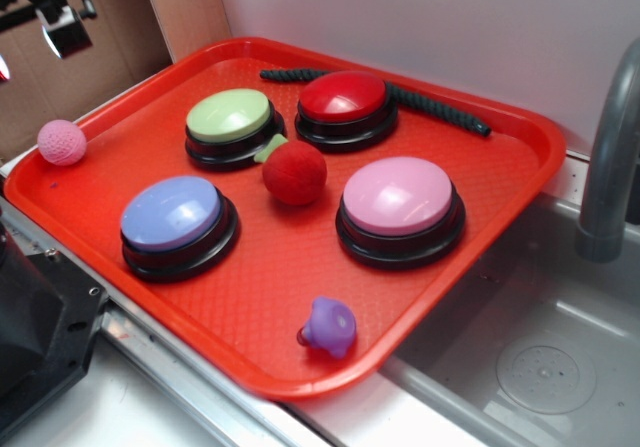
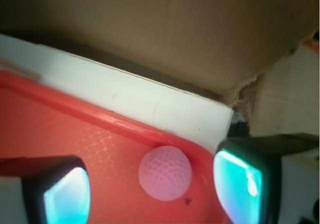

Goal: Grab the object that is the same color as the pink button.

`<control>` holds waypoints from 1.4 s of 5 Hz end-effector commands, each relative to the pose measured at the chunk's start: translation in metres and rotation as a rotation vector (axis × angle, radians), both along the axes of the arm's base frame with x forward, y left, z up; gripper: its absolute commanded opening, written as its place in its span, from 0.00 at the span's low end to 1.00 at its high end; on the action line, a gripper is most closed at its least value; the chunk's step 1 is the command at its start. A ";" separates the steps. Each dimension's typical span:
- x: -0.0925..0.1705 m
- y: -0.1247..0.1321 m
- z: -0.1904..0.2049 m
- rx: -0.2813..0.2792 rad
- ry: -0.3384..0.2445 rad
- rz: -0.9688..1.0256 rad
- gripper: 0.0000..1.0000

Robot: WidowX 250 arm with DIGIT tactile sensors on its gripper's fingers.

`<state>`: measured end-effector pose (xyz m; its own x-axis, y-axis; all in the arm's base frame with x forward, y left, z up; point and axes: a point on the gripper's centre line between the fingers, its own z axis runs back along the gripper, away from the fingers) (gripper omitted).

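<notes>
Ball (image 1: pixel 62 142), small, pink and bumpy, is sitting on the left rim of the red tray (image 1: pixel 250 317), well apart from the pink button (image 1: pixel 400 207) lying toward the tray's right side. The gripper (image 2: pixel 155 189) is hanging above that rim with its jaws standing apart, and in the wrist view the ball is showing between the two fingers (image 2: pixel 240 184), nearer the right one and touching neither. A red ball (image 1: pixel 295 172) is resting mid-tray among the green (image 1: pixel 232 125), red (image 1: pixel 345 107) and blue (image 1: pixel 178 225) buttons, and a purple toy (image 1: pixel 330 327) is lying near the front edge.
</notes>
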<state>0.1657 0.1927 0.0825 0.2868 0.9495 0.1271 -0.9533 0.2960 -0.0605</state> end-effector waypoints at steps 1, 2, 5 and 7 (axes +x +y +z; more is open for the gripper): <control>-0.025 -0.009 -0.030 -0.043 0.080 0.107 1.00; -0.037 -0.013 -0.043 -0.046 0.122 0.139 1.00; -0.030 -0.028 -0.059 -0.060 0.086 0.067 0.00; -0.018 -0.041 -0.019 -0.114 0.009 -0.218 0.00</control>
<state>0.1616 0.1470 0.0481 0.4744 0.8793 -0.0407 -0.8791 0.4709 -0.0737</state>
